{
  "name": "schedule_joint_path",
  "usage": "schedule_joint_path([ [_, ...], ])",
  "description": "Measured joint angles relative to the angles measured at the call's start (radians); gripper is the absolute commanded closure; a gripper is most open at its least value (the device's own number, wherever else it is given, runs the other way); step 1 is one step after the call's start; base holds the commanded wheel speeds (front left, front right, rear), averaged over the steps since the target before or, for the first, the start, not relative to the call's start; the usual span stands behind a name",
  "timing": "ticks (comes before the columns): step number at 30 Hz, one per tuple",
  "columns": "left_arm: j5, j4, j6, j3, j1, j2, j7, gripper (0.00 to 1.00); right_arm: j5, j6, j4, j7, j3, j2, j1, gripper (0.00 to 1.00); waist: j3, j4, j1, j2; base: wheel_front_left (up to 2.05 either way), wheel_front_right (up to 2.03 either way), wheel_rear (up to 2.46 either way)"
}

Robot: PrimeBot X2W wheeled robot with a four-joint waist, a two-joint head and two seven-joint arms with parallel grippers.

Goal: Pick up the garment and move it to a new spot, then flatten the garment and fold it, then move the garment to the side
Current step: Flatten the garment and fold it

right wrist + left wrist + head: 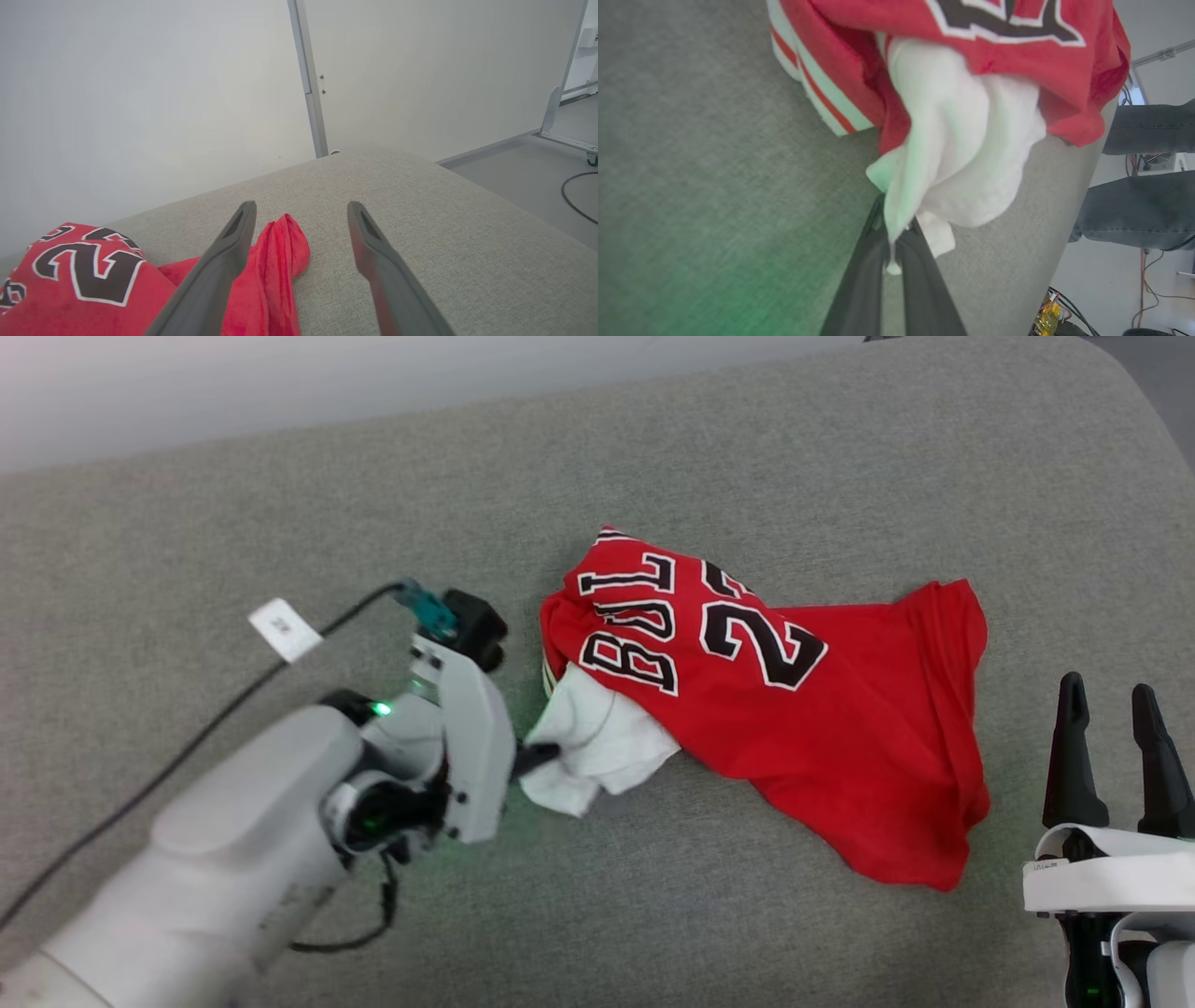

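Grey cushion — left tool pinches the garment, right tool spread.

Left gripper reaches forward, fingers pinched together; right gripper points level, fingers apart.

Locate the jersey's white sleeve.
Head view: the white sleeve sits at the left edge of the garment on the grey surface, pinched by the left gripper.
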Motion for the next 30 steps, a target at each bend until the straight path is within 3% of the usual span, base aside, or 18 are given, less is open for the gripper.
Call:
schedule_joint_path([
  [7,0.102,0.023,0.0,-0.081,-0.084,0.136,-0.031,1.0,0.001,0.0,0.003,0.0,0.018,0.001,-0.001,0.0,-0.015,0.031,0.0,0.0,0.0,0.0,0.0],
  [11,0.235,0.083,0.0,-0.146,-0.165,0.245,-0.049,1.0,0.001,0.0,0.003,0.0,0.021,0.001,-0.005,0.0,-0.021,0.043,0.0,0.0,0.0,0.0,0.0],
  [14,0.312,0.121,0.0,-0.199,-0.209,0.296,-0.063,1.0,0.003,0.0,0.002,0.0,0.022,0.001,-0.005,0.0,-0.02,0.044,0.0,0.0,0.0,0.0,0.0],
  [20,0.375,0.194,0.0,-0.267,-0.231,0.334,-0.094,1.0,0.01,0.0,0.003,0.0,0.026,0.001,-0.005,0.0,-0.011,0.033,0.0,0.0,0.0,0.0,0.0],
  [25,0.297,0.252,0.0,-0.272,-0.192,0.317,-0.17,1.0,0.011,0.0,-0.001,0.0,0.026,0.001,-0.005,0.0,-0.001,0.023,0.0,0.0,0.0,0.0,0.0],
  [26,0.29,0.263,0.0,-0.272,-0.19,0.314,-0.189,0.89,0.011,0.0,-0.002,0.0,0.023,0.001,-0.004,0.0,0.001,0.022,0.0,0.0,0.0,0.0,0.0],
  [29,0.266,0.302,0.0,-0.269,-0.182,0.297,-0.253,0.0,-0.002,0.0,-0.005,0.0,0.025,0.001,-0.004,0.0,0.001,0.029,0.0,0.0,0.0,0.0,0.0],
  [30,0.263,0.313,0.0,-0.268,-0.18,0.29,-0.28,0.0,-0.008,0.0,-0.006,0.0,0.027,0.001,-0.004,0.0,0.0,0.033,0.0,0.0,0.0,0.0,0.0],
])
